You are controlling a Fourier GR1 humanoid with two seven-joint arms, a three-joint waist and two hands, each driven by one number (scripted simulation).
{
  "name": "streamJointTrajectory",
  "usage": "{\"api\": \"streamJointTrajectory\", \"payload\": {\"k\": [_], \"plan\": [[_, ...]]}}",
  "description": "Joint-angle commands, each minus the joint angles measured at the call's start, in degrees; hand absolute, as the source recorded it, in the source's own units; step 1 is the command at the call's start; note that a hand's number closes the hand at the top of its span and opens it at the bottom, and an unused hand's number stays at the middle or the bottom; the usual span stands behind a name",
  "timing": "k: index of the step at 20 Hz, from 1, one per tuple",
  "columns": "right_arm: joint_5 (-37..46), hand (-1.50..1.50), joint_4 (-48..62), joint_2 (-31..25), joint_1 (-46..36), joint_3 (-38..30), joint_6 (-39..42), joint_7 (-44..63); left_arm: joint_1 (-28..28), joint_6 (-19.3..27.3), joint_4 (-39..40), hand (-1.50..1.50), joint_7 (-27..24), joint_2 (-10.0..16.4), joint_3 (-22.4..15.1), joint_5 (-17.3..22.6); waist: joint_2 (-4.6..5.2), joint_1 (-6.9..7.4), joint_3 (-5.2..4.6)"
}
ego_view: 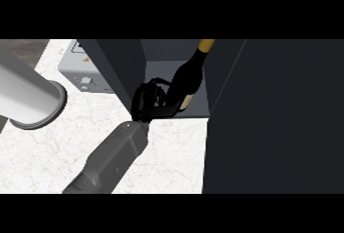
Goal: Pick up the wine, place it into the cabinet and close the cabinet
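Your left hand point(149, 101) sits just above the centre of the frame, fingers curled round the lower body of the wine bottle point(190, 73). The bottle lies to the hand's right and touches it, tilted so its yellow-capped neck points to the upper right. It is inside the open cabinet point(168, 57), against the grey interior. A broad dark panel point(275, 118) fills the right side. A grey appliance point(87, 75) stands upper left on the marble table point(67, 145).

Black, yellow-topped wine point(190, 73); white veined counter point(174, 154); seemingly charcoal cabinet point(269, 113).
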Motion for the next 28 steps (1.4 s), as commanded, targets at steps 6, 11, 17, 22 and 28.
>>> {"api": "streamJointTrajectory", "payload": {"k": [6,11,17,22,28], "plan": [[0.4,-1.5,3.4,-0.2,-3.6,-0.1,0.4,-1.6,-6.5,1.8,3.2,1.5,0.2,0.0,-2.9,7.9,0.38,-1.24,-0.02],[0.5,-1.5,1.1,-0.3,-2.3,0.5,0.4,-0.4,-10.1,-1.9,10.3,1.5,0.7,0.0,0.7,7.0,0.32,-0.79,-0.02],[0.5,-1.5,0.5,-0.3,-0.4,0.7,1.0,-0.8,-11.5,3.4,9.6,1.5,4.8,0.0,-2.2,7.6,0.18,-0.82,0.0],[-2.0,-1.5,2.6,-1.4,-0.9,-1.7,2.4,-2.4,-12.6,-0.7,16.8,1.5,-0.4,0.0,1.4,7.5,0.59,-1.43,0.0],[0.5,-1.5,1.1,-0.1,-1.1,0.5,0.9,-1.7,-14.0,-1.7,20.0,1.5,-4.4,0.3,4.8,8.0,0.54,-1.11,-0.02]]}}
